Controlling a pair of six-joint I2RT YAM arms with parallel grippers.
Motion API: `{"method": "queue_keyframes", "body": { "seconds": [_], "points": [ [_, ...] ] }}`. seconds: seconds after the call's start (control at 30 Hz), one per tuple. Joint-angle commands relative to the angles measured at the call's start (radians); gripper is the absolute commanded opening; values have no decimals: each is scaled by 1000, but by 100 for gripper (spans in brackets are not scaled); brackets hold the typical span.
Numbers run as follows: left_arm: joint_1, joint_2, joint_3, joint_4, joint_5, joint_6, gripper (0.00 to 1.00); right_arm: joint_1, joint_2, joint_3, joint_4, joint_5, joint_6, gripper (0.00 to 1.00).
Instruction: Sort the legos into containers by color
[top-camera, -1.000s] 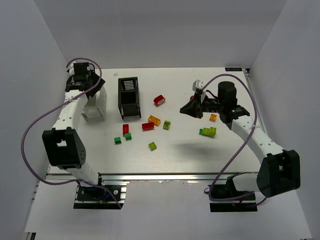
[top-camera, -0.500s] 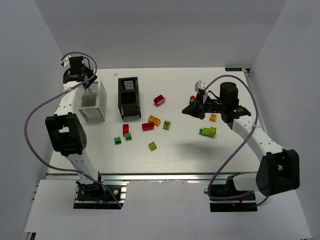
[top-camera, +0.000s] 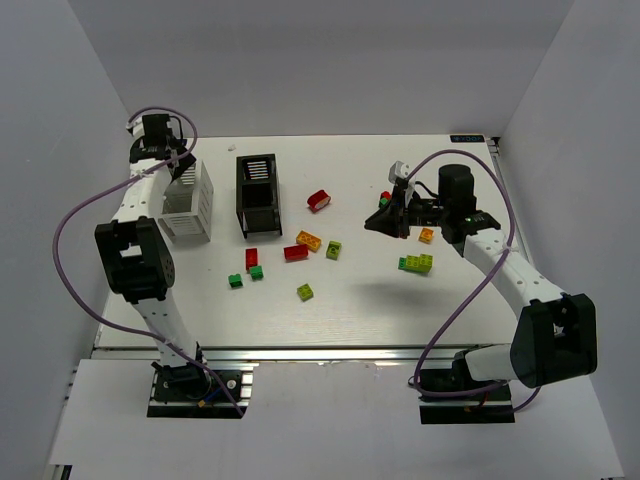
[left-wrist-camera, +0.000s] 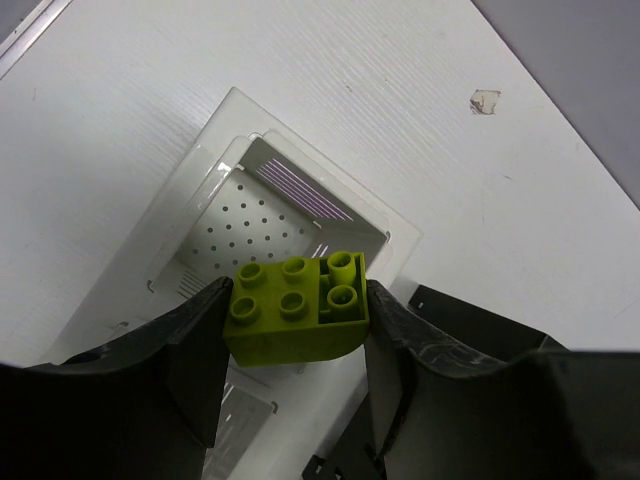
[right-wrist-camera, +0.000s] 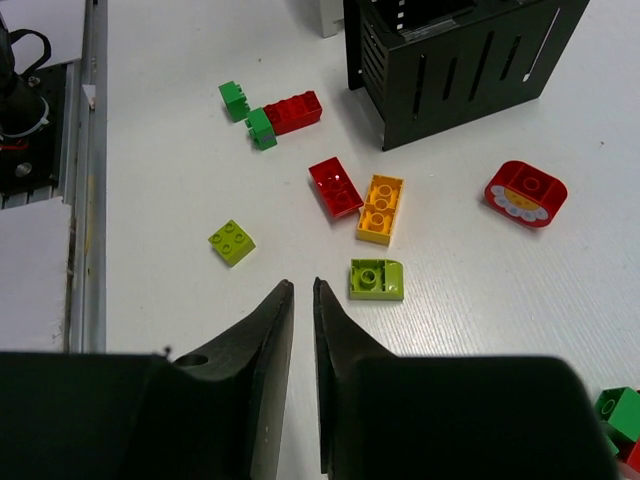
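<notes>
My left gripper (top-camera: 160, 140) is shut on a yellow-green brick (left-wrist-camera: 295, 310) and holds it above the white bin (left-wrist-camera: 215, 140), over its open top. The white bin (top-camera: 188, 205) stands left of the black bin (top-camera: 258, 195). My right gripper (right-wrist-camera: 303, 285) is shut and empty, and hovers above the table right of centre (top-camera: 372, 222). Below it lie a yellow-green square brick (right-wrist-camera: 231, 242), a yellow-green rounded brick (right-wrist-camera: 376, 279), an orange-yellow brick (right-wrist-camera: 380, 208) and a red brick (right-wrist-camera: 335, 186).
More bricks lie loose: a red rounded piece (top-camera: 319, 200), a red one (top-camera: 251, 258), two green ones (top-camera: 256, 272) (top-camera: 235, 281), a yellow-green and green group (top-camera: 416, 263) and an orange one (top-camera: 426, 236). The black bin's corner (left-wrist-camera: 480, 320) shows beside the left fingers.
My left arm has swung back toward the far left corner with the brick, uncovering the white bin. My right gripper has barely moved.
</notes>
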Motion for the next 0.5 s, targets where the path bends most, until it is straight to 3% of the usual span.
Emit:
{"method": "queue_keyframes", "body": {
  "seconds": [0.0, 0.13, 0.47],
  "points": [
    [13, -10, 43, -7, -16, 12, 53, -7, -4, 38, -4, 5, -1, 20],
    [15, 0, 56, -12, -13, 11, 64, -7, -12, 35, -15, 9, -7, 24],
    [18, -6, 85, -18, 8, -2, 74, -9, -29, 32, -35, 16, -14, 30]
  ]
}}
